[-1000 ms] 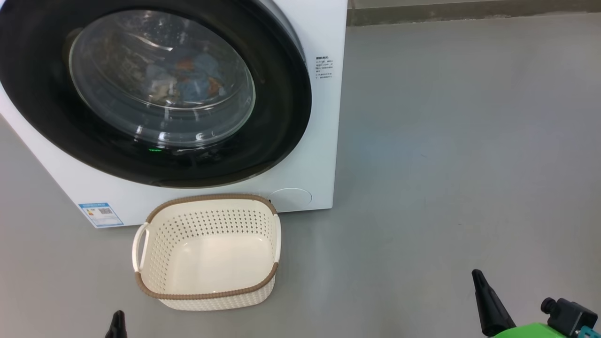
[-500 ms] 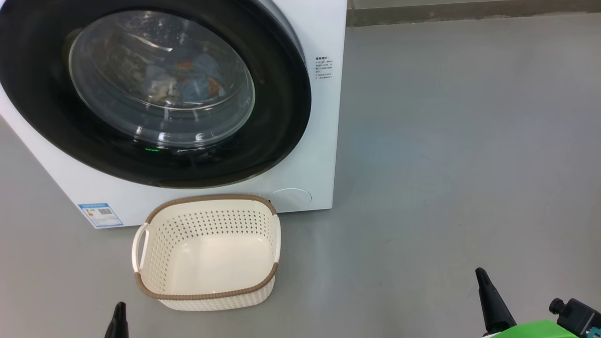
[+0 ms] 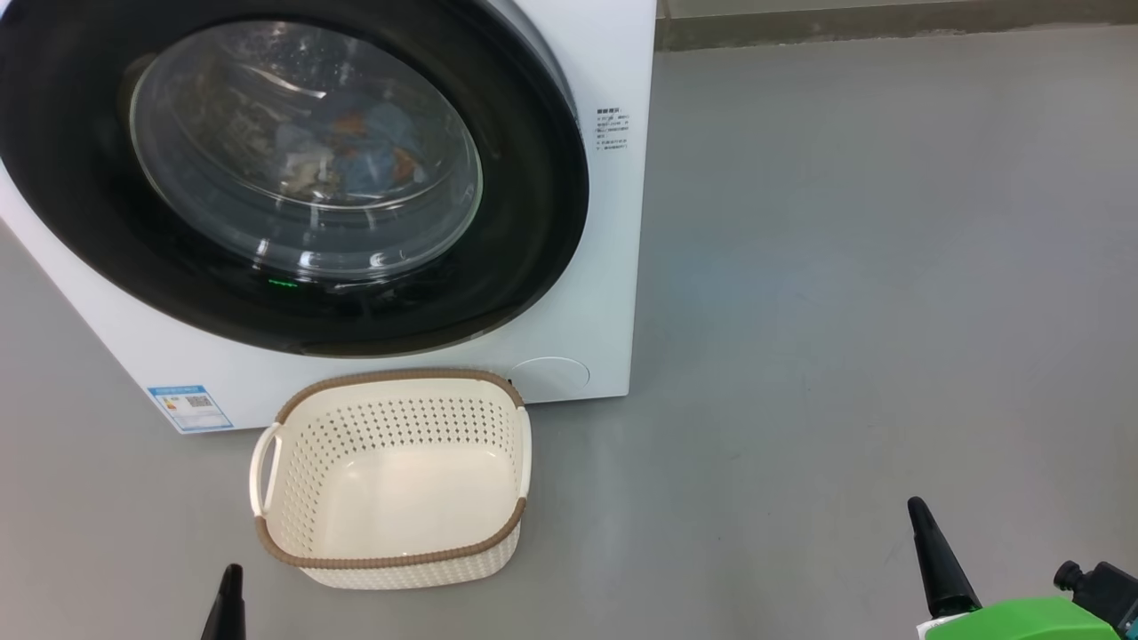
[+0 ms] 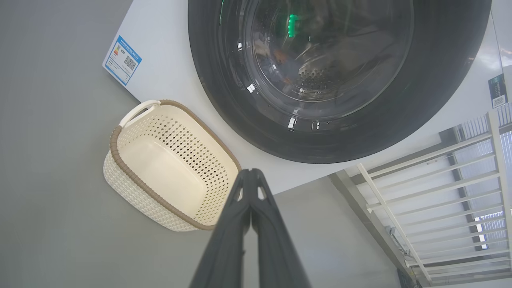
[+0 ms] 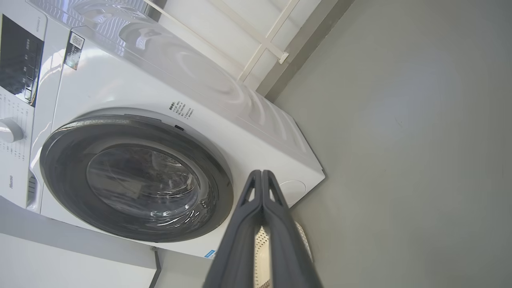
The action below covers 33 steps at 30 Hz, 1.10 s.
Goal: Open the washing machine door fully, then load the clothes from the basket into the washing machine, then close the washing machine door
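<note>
The washing machine (image 3: 587,293) stands at the upper left with its door (image 3: 533,178) shut flat against the white front. Through the glass bowl I see the clothes (image 3: 373,156), blue with orange bits, lying inside the drum. The cream basket (image 3: 391,542) sits on the floor just before the machine, with nothing in it. My left gripper (image 3: 228,587) pokes up at the bottom left, fingers pressed together. My right gripper (image 3: 929,542) rises at the bottom right, likewise shut on nothing. The left wrist view shows the door (image 4: 440,100) and basket (image 4: 132,188) beyond its fingers (image 4: 250,188).
Grey floor (image 3: 845,267) spreads wide to the right of the machine. A wall base runs along the top edge (image 3: 889,22). A white metal rack (image 4: 448,200) stands beside the machine. The control panel (image 5: 20,60) shows in the right wrist view.
Both grippers have crept slightly up the head view, the right one also drifting a little to the right. The door, basket and clothes stay as they were.
</note>
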Available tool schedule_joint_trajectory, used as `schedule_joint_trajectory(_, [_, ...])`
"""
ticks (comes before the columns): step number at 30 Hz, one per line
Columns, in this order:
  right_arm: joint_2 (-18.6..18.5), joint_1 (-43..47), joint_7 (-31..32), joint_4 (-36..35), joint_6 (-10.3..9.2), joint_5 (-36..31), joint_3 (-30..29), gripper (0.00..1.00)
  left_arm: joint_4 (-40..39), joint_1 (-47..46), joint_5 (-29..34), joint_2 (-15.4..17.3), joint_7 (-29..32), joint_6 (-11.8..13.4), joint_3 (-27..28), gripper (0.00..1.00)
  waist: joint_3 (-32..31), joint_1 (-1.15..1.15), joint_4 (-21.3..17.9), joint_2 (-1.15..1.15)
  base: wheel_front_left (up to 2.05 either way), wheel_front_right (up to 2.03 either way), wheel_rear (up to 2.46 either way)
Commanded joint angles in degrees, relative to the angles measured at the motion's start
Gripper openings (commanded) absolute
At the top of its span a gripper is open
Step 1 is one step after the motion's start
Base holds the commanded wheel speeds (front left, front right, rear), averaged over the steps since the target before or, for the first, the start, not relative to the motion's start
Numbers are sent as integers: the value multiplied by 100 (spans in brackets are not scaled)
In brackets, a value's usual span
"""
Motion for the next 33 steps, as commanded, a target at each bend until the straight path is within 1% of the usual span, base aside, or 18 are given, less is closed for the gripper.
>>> schedule_joint_trajectory(1, [-70,-286,50,-127,-19,229,47,0,-98,-319,-215,88,64,-8,114,0,-1,0,-1,0,0,0,0])
schedule_joint_trajectory(33, [-79,-532,578,-82,-28,2318,-73,0,3,-690,-2276,98,584,-10,141,0,-12,0,-12,0,0,0,0])
